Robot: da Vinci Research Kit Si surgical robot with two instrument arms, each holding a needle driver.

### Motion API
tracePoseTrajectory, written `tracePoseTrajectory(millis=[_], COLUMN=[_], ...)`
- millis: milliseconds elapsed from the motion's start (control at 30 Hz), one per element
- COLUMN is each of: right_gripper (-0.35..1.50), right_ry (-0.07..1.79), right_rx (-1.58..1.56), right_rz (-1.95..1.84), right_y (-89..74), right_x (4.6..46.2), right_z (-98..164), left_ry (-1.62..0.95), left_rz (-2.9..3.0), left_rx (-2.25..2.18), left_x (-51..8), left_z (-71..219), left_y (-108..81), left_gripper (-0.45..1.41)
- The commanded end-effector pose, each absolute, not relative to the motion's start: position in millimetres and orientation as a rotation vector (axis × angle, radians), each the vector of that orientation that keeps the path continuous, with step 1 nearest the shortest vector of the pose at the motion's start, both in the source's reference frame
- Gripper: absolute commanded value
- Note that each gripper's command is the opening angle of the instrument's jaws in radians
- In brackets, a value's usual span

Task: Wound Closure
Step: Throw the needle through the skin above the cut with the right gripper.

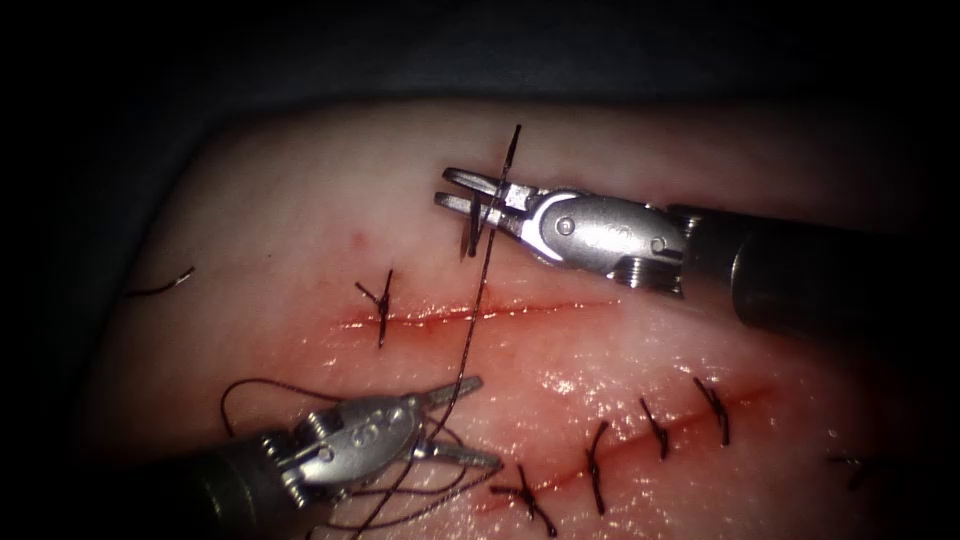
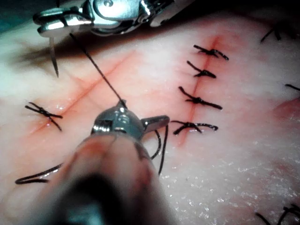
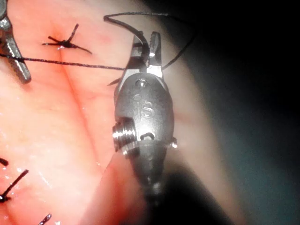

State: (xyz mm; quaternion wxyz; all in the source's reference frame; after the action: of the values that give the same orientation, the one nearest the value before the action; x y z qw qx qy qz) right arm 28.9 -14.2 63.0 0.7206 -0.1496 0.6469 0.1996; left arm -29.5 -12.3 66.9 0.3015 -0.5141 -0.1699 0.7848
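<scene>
Tissue (image 1: 300, 200) bench | right tool (image 1: 462, 192) grips needle (image 1: 472, 228) | left tool (image 1: 480, 420) spread

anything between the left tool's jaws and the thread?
Nothing visible. The thread runs taut from the right tool down across the cut to the left tool, whose open jaws straddle it. Needle seen in the right tool's jaws.

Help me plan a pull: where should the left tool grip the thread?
Grip the straight stretch of thread crossing the cut, jaws across it, coming from its left: it runs taut and free there between the right tool, which holds the needle above the tissue, and the open left tool.
</scene>
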Motion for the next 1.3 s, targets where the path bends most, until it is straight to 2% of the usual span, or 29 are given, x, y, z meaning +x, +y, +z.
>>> tracePoseTrajectory(millis=[33, 300, 367, 400, 500, 733, 800, 933, 1067, 1300], right_gripper=[-0.35, -0.35, -0.35, -0.35, -0.35, -0.35, -0.35, -0.35, -0.35, -0.35], right_ry=[1.431, 1.425, 1.425, 1.427, 1.43, 1.431, 1.43, 1.428, 1.424, 1.423], right_rx=[-0.337, -0.34, -0.34, -0.339, -0.337, -0.337, -0.338, -0.339, -0.337, -0.343], right_rz=[0.434, 0.415, 0.414, 0.414, 0.413, 0.413, 0.413, 0.409, 0.401, 0.384], right_y=[-13.5, -14.2, -14.2, -14.3, -14.4, -14.5, -14.4, -14.6, -14.9, -15.7], right_x=[29.8, 30.0, 30.0, 30.1, 30.2, 30.3, 30.3, 30.5, 30.7, 31.0], right_z=[63.0, 63.8, 63.7, 63.6, 63.2, 63.0, 63.2, 63.6, 63.9, 64.2], left_ry=[-0.45, -0.45, -0.452, -0.45, -0.436, -0.373, -0.373, -0.373, -0.373, -0.362], left_rz=[2.081, 2.082, 2.082, 2.086, 2.111, 2.191, 2.191, 2.191, 2.19, 2.191], left_rx=[-1.37, -1.369, -1.37, -1.374, -1.399, -1.458, -1.458, -1.458, -1.457, -1.443], left_x=[-30.2, -30.0, -29.9, -29.8, -29.6, -29.3, -29.3, -29.3, -29.4, -29.4], left_z=[67.3, 67.3, 67.3, 67.3, 67.4, 67.7, 67.6, 67.6, 67.5, 67.3], left_y=[-11.8, -11.8, -11.7, -11.6, -11.5, -11.7, -11.7, -11.7, -11.6, -11.4], left_gripper=[0.34, 0.29, 0.19, 0.04, -0.13, -0.13, -0.08, 0.17, 0.34, 0.52])
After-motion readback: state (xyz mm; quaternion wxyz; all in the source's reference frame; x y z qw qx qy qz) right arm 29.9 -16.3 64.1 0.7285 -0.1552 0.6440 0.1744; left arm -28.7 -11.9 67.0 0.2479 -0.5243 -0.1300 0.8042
